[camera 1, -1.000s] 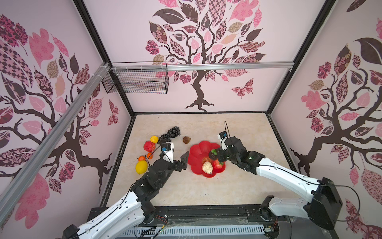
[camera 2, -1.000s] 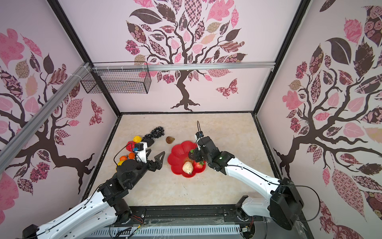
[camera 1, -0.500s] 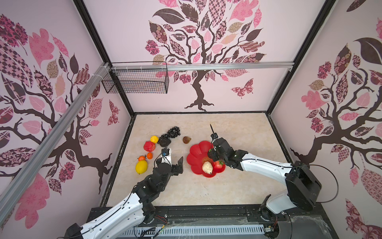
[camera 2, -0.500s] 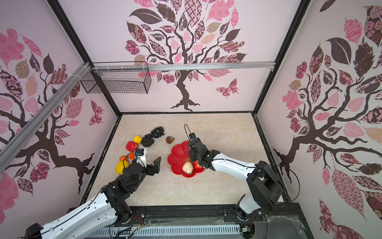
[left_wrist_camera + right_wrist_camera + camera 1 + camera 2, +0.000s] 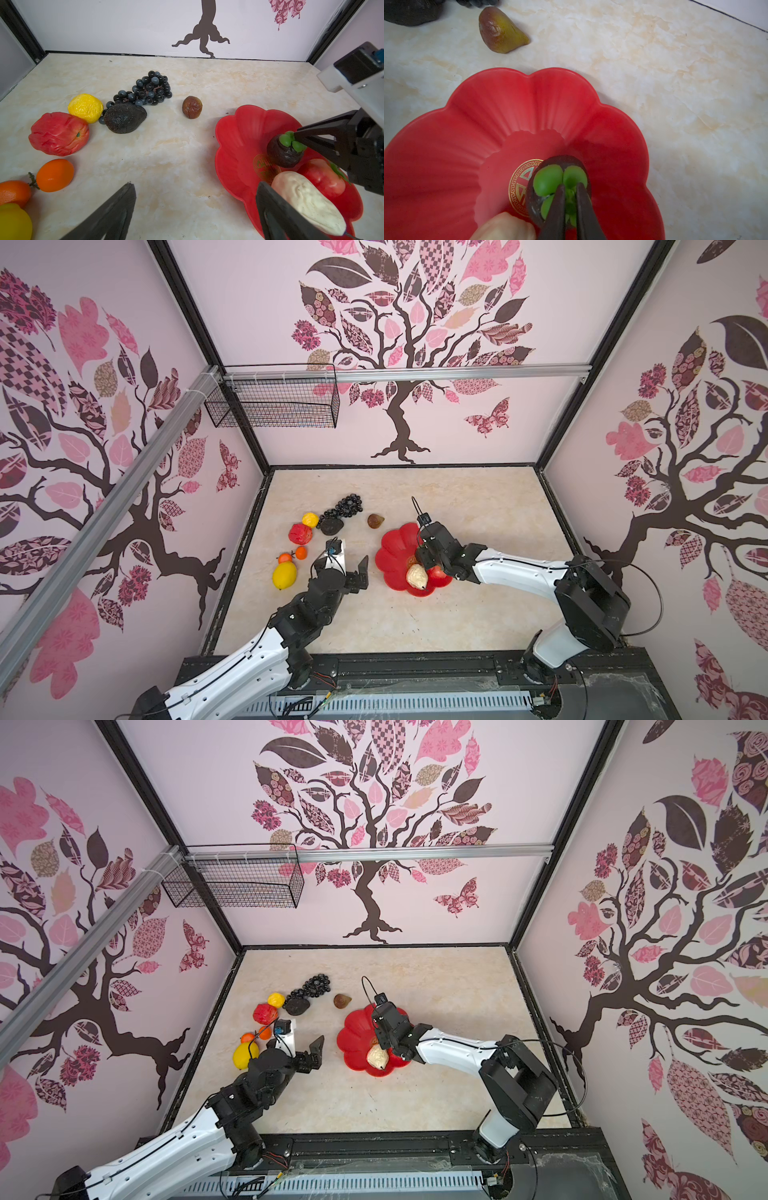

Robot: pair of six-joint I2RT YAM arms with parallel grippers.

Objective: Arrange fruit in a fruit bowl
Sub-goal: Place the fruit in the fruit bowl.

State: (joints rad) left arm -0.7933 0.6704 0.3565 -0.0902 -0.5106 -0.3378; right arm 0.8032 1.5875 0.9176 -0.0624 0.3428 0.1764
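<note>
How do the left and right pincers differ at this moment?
The left pincer stands wide open; the right pincer is shut. The left pincer holds nothing; the right pincer grips the dark fruit by its green top. The left pincer is over bare table beside the bowl; the right pincer is over the bowl. Both are black with tapered fingers.

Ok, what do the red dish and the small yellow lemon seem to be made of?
Red dish: likely hard plastic, smooth semi-gloss, moulded ribs, printed gold emblem. Small yellow lemon: maybe foam under a shiny film; its skin is crinkled and glinting.
</note>
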